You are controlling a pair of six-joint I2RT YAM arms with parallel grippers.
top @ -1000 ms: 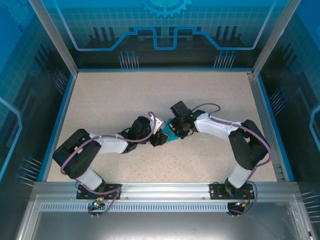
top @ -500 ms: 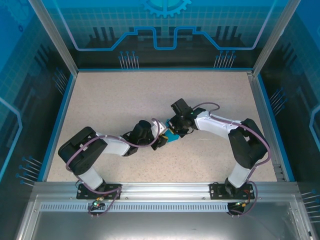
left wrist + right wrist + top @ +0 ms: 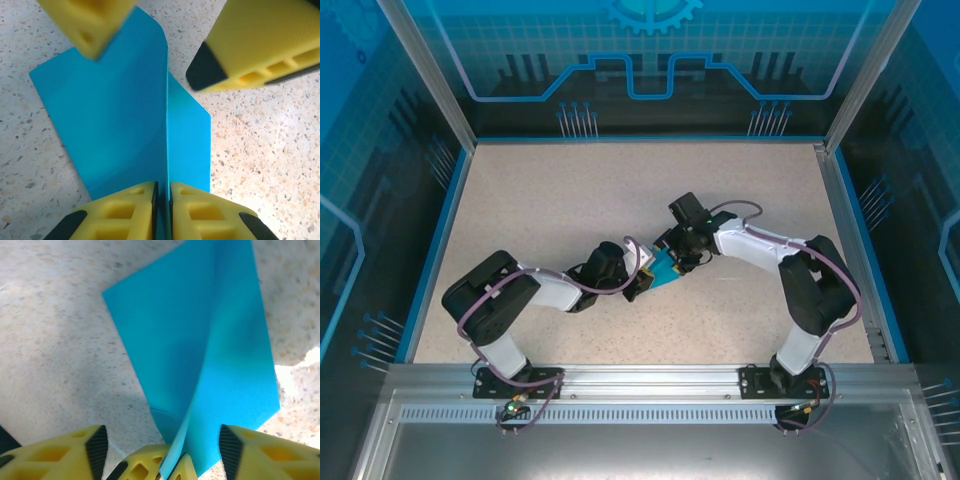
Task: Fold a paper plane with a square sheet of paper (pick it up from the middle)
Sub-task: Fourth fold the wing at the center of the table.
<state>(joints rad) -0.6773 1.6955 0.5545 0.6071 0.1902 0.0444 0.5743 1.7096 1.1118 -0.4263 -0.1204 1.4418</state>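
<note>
- Right gripper (image 3: 160, 437) has let go, fingers (image 3: 55, 450) spread beside thin matte teal-blue paper sheet (image 3: 110, 115).
- Sheet creased, ridge upright, flaps on speckled table (image 3: 260, 150), mid-workspace.
- Left gripper (image 3: 162, 200) pinches ridge; left arm (image 3: 550, 290), right arm (image 3: 760, 250) reach inward, low.

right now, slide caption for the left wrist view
Left gripper pinches the ridge of the folded teal paper, right gripper open astride it.

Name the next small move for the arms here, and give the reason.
Probably draw the right gripper straight back off the paper. Its jaws stand open on either side of the raised centre fold and grip nothing. The left gripper is pinched shut on that fold at the opposite end, so the paper should hold its place on the table as the right one clears.
</note>
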